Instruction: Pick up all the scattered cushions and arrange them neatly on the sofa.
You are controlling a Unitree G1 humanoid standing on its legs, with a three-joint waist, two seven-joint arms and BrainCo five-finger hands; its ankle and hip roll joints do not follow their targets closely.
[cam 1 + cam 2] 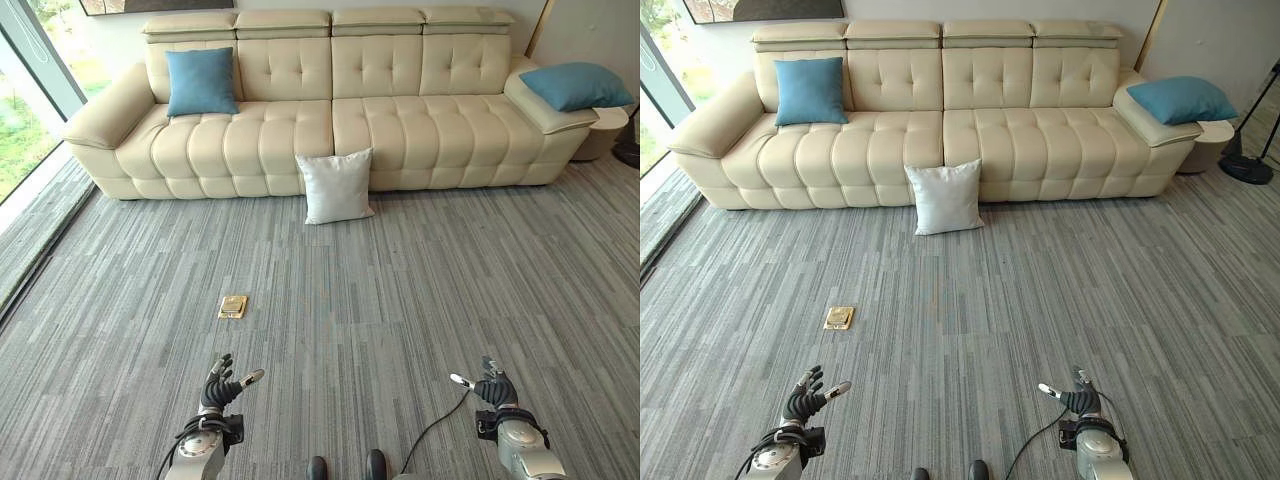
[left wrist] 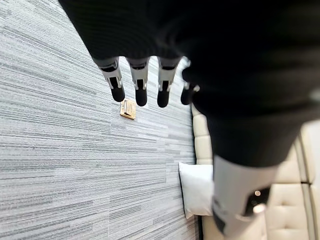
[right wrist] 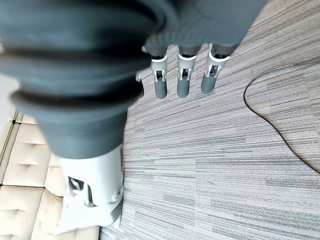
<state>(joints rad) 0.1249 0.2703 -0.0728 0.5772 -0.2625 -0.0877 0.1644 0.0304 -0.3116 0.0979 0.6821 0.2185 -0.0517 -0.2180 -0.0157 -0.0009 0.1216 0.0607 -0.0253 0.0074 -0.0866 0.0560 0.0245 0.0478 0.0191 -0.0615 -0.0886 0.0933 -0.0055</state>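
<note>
Cushions as I see them: a white cushion (image 1: 337, 186) stands on the grey carpet (image 1: 400, 290), leaning against the front of the cream sofa (image 1: 400, 120); one blue cushion (image 1: 201, 81) sits upright against the backrest at the sofa's left end; another blue cushion (image 1: 576, 85) lies on the right armrest. My left hand (image 1: 222, 385) and right hand (image 1: 489, 386) hover high over the carpet, well apart from the sofa, fingers relaxed and extended, holding nothing. A small tan floor plate (image 1: 233, 306) lies in the carpet ahead of the left hand.

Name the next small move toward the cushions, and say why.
Probably step forward toward the white square cushion: it stands on the grey carpet leaning against the cream sofa, far from the open, empty left hand and right hand.
</note>
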